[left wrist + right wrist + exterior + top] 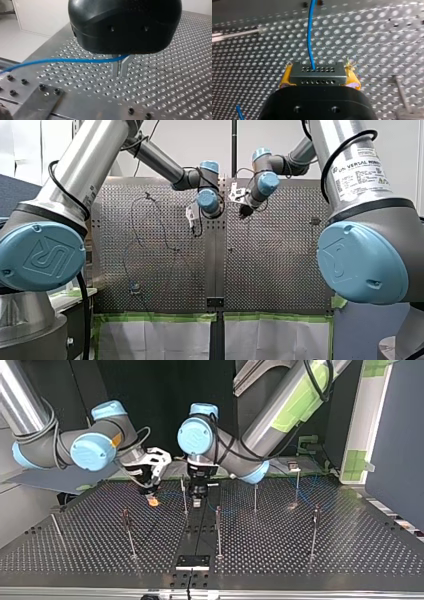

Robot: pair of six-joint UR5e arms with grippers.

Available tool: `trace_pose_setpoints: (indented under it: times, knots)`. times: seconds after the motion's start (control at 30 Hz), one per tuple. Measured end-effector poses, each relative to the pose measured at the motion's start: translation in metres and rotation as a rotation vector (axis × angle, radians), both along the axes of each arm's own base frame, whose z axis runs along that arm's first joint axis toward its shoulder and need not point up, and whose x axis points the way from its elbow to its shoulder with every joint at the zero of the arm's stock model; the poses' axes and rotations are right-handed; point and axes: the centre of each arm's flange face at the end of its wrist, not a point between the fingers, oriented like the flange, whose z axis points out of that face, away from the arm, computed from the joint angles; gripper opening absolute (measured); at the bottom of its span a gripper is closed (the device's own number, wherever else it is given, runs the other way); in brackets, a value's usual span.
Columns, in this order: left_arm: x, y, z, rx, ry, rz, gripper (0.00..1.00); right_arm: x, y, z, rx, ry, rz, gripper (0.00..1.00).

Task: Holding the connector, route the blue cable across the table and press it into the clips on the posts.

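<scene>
My right gripper (318, 79) clamps the dark grey pin-holed connector block (317, 72) between yellow pads (284, 79) — anchoring the thin blue cable (310, 37) running from it — while my left gripper (120, 70), near that connector, pinches the cable, apparently to steer it.

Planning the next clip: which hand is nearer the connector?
Right. My right hand is shut on the connector itself; my left hand pinches the blue cable farther along.

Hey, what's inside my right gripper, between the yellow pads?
A black connector with rows of small holes sits clamped between the yellow pads of the right gripper; the blue cable runs out of it. The gripper's black body covers the connector's back end.
</scene>
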Motion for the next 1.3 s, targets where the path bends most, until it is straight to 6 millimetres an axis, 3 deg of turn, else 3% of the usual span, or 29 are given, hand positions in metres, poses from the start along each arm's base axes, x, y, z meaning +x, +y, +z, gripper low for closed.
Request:
trace_pose_setpoints:
  times: [0.6,0.93,1.3]
  knots:
    - [-0.011,0.013,-0.060,0.001,0.003,-0.055,0.00,-0.013,0.011,-0.041,0.067,0.039,0.006,0.00]
    - [-0.020,0.019,-0.126,0.038,0.064,-0.081,0.00,-0.015,0.016,-0.053,0.074,0.056,0.015,0.00]
    - [-0.044,0.030,-0.166,0.065,0.127,-0.124,0.00,-0.019,0.026,-0.080,0.074,0.077,0.022,0.00]
